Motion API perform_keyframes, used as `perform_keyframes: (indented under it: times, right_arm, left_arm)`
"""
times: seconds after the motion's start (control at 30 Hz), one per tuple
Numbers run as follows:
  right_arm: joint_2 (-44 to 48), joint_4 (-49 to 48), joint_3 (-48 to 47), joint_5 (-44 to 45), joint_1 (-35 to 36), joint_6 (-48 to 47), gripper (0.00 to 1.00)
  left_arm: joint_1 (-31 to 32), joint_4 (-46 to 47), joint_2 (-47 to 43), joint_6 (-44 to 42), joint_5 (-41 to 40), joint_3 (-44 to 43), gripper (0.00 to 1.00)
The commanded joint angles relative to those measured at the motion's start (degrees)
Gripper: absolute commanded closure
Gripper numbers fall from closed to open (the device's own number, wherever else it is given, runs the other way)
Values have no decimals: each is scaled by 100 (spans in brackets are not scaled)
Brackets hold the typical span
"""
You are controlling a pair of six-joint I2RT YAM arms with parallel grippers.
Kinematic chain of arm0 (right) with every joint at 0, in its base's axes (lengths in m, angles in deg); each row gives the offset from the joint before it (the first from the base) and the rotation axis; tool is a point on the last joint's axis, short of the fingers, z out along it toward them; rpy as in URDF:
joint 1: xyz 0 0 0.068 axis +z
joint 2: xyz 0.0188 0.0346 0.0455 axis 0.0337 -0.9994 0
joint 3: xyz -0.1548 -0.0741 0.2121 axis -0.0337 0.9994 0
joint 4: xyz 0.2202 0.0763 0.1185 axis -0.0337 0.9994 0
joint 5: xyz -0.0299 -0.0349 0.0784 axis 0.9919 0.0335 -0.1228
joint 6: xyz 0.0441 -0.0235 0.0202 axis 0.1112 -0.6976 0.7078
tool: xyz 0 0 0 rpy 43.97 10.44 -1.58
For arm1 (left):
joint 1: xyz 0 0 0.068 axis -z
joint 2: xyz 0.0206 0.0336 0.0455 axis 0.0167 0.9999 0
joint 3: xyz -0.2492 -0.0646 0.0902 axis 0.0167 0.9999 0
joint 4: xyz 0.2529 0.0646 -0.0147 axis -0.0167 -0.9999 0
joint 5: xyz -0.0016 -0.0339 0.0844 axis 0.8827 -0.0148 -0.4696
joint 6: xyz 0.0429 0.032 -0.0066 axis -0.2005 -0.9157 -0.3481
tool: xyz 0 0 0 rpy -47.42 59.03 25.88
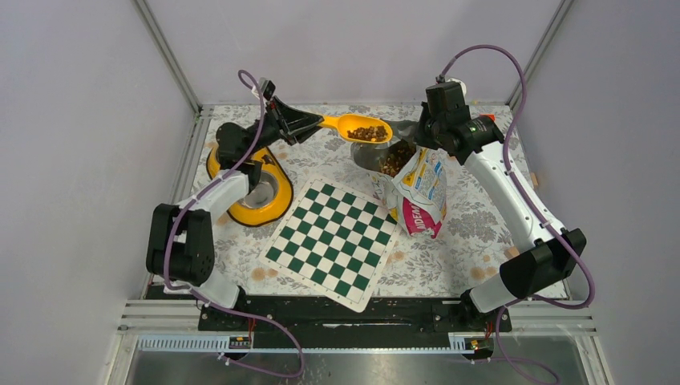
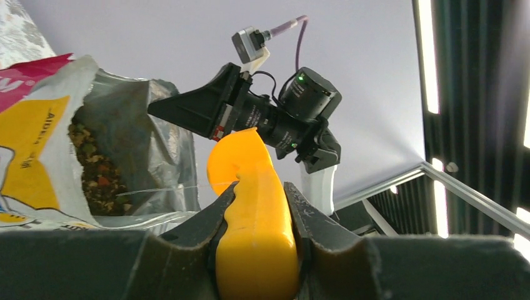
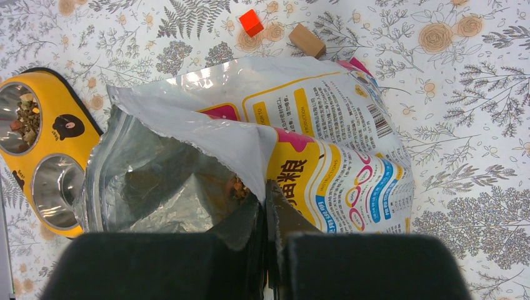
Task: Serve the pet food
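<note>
My left gripper (image 1: 314, 123) is shut on the handle of a yellow scoop (image 1: 362, 128), also in the left wrist view (image 2: 253, 212). The scoop holds a heap of brown pet food (image 1: 369, 132) above the table, just left of the open food bag (image 1: 417, 188). More kibble shows inside the bag (image 1: 394, 159) (image 2: 94, 169). My right gripper (image 3: 265, 197) is shut on the bag's rim (image 3: 250, 150) and holds it open. The yellow double pet bowl (image 1: 255, 188) stands at the left; one cup (image 3: 24, 119) holds some kibble, the other (image 3: 53, 190) looks empty.
A green and white chessboard mat (image 1: 333, 237) lies in the middle. A red cube (image 3: 251, 22) and a tan wooden block (image 3: 307, 40) lie beyond the bag. The table has a floral cloth (image 1: 473, 224) and a metal frame around it.
</note>
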Motion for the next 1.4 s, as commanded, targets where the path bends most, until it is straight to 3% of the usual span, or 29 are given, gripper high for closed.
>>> perform_keyframes:
  times: [0.0, 0.3, 1.03, 1.37]
  right_arm:
    - [288, -686, -102, 118, -46, 134, 100]
    - [368, -686, -29, 185, -62, 120, 100]
    - [320, -686, -52, 225, -88, 28, 100]
    - [320, -682, -84, 300, -130, -58, 100]
  left_arm:
    - [3, 1318, 141, 693, -263, 42, 100]
    - [-484, 397, -132, 115, -552, 45, 100]
    - [-3218, 1063, -299, -610, -1824, 1747, 100]
    - [-3963, 470, -400, -1229, -2360, 2278, 100]
